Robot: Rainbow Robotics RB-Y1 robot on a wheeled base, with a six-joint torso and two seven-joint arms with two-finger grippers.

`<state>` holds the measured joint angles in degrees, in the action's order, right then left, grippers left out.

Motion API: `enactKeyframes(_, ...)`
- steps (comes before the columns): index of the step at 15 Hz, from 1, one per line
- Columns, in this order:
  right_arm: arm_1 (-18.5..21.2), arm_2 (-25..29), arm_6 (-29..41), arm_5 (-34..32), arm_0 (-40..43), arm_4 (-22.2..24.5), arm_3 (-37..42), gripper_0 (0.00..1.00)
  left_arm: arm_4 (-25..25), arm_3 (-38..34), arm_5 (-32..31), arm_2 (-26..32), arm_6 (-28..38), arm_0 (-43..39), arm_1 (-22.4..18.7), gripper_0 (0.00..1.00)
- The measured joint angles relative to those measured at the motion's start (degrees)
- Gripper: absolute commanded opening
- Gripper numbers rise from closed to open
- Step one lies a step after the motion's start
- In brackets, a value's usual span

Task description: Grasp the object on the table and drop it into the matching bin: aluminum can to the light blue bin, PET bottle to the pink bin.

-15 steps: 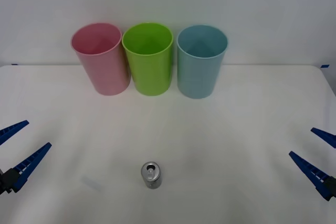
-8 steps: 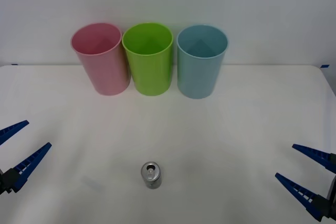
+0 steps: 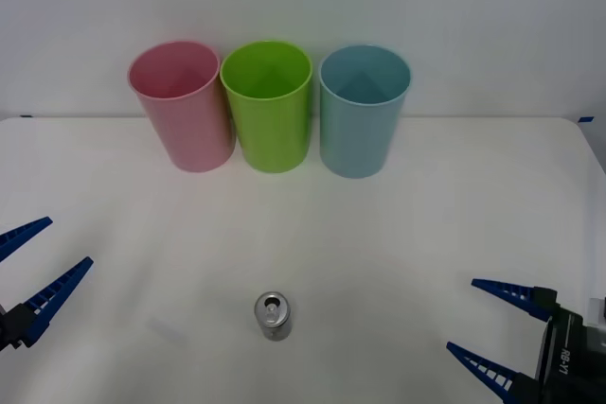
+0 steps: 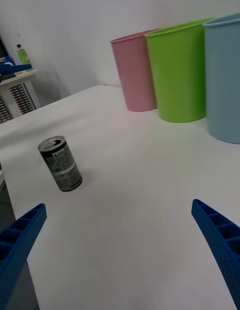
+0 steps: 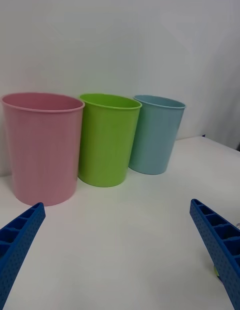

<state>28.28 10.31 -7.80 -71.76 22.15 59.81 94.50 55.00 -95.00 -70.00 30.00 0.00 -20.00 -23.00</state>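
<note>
Three bins stand in a row at the back of the table (image 3: pixel 426 234): the pink bin (image 3: pixel 183 106) on the left, a lime green bin (image 3: pixel 269 106) in the middle and the light blue bin (image 3: pixel 362 111) on the right, each close beside its neighbour. The aluminum can (image 3: pixel 272 315) stands upright on the near part of the table, well apart from all three. What has changed over the last second is on the right side alone — the right gripper (image 3: pixel 485 328) has swung in from the table's right edge toward the middle, and more of its black wrist body now shows at the lower corner. Its fingers are spread wide apart and hold nothing; they point toward the can but are not yet near it. In the right wrist view the can (image 4: pixel 61 163) sits ahead and to one side of the open span, not between the fingers. I judge this to be the start of the reach, with the right arm chosen for the grasp. The left gripper (image 3: pixel 28 267) has not moved; it waits at the left edge, also open and empty. Some things are hard to settle: both grippers are cut off by the frame edge in the front view, the bins' insides are only partly visible, and the small print on the can's dark label cannot be read beyond its brand name.
</note>
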Motion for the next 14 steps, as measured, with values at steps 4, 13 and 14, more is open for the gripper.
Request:
enactKeyframes(4,0.0,-7.0,-2.5,2.1,-2.4,0.1,0.0,1.00,0.0,0.0,0.0,0.0,0.0,0.0,0.0,1.00)
enactKeyframes(13,-0.2,-24.0,-10.8,17.0,-8.4,0.4,0.0,1.00,0.0,0.0,0.0,0.0,0.0,0.0,0.0,1.00)
enactKeyframes(14,-0.2,-25.7,-11.0,18.6,-9.1,0.4,0.0,1.00,0.0,0.0,0.0,0.0,0.0,0.0,0.0,1.00)
